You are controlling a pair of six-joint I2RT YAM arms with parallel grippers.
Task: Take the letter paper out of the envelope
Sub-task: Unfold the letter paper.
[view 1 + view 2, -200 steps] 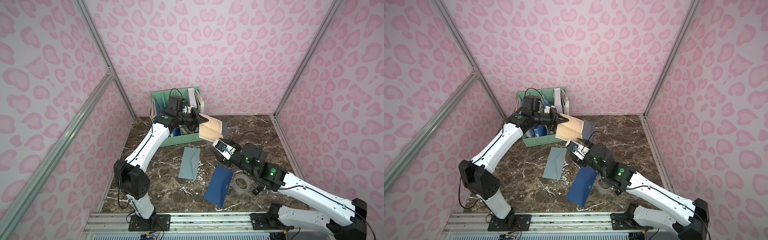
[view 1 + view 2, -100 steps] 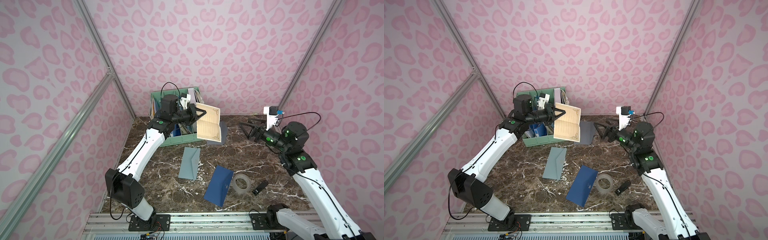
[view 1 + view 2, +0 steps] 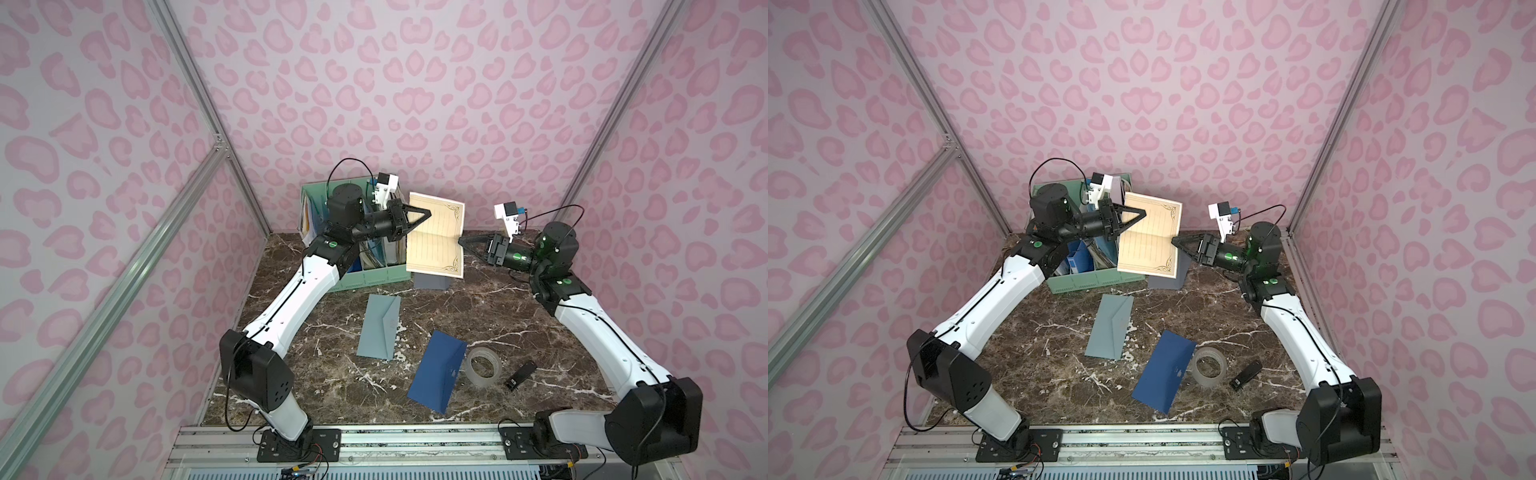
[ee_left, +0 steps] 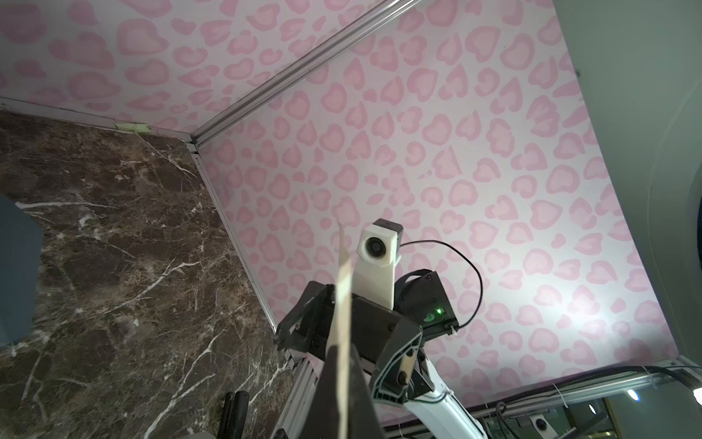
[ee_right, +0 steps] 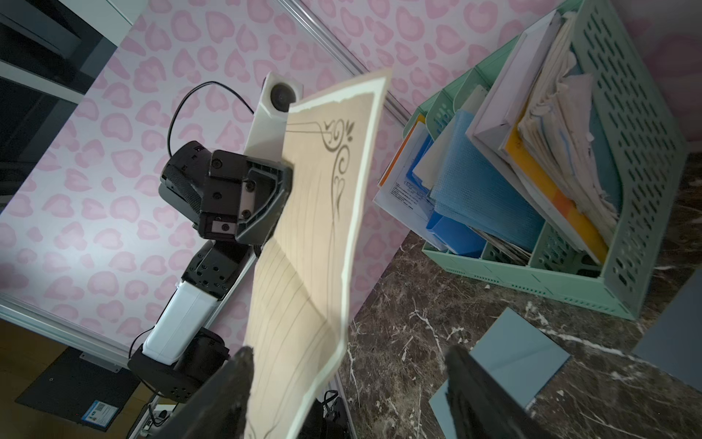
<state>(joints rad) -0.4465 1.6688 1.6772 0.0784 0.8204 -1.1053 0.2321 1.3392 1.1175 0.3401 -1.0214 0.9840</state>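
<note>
Swung back in, right gripper (image 3: 467, 248) (jaws apart) seemingly brackets letter paper (image 3: 436, 253); left gripper (image 3: 422, 216) stays clamped on it.

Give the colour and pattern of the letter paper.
Letter paper: cream, ruled, dark scroll corners; clearest in the right wrist view.

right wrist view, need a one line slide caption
Left gripper pinches the unfolded letter paper aloft, open right gripper at its opposite edge.

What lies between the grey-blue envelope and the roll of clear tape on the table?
The dark blue envelope lies flat between the grey-blue envelope and the tape roll, closer to the roll. Both top views show this.
</note>
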